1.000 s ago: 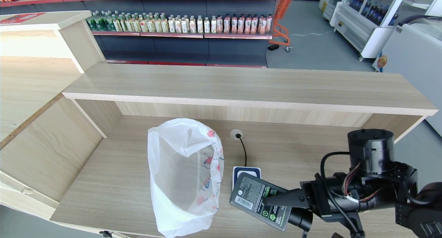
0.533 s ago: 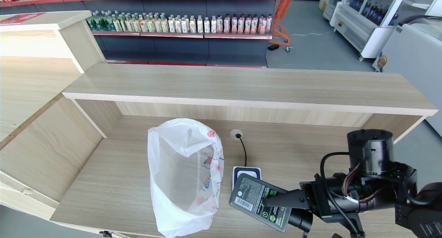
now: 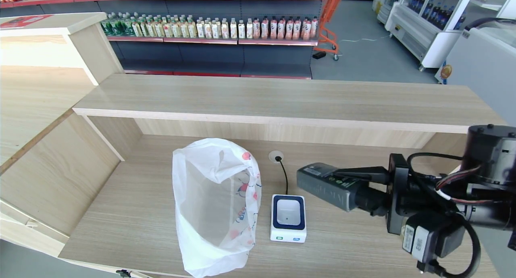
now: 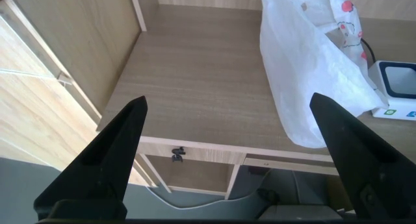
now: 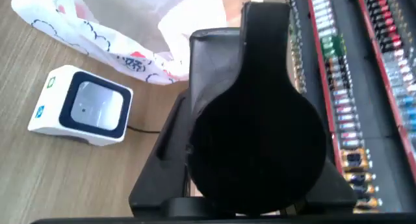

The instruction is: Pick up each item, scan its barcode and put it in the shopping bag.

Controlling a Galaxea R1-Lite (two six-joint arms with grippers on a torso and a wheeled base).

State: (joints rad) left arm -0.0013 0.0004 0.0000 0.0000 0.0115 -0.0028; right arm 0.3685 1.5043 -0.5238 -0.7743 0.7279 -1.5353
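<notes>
The shopping bag stands on the worktop with its mouth open upward, just to the left of the scanner. That placement probably keeps the carry from reader to bag short and lets an item go in from above. The scanner lies flat with its window facing up and its cable running back to a hole in the worktop, so a barcode has to be turned downward over it. The boxed item is held in the air to the right of the scanner and a little behind it, clear of the worktop and not over the window. It lies roughly level, with its long axis pointing toward the bag. A small label shows on its upper face, but I cannot tell from here which face carries the barcode. The right gripper is clamped on the far end of the box, one finger above and one below. This leaves most of the box free to present to the reader. The left gripper hangs by the worktop's front edge on the bag's side, its fingers spread wide and touching nothing, likely kept out of the way.
</notes>
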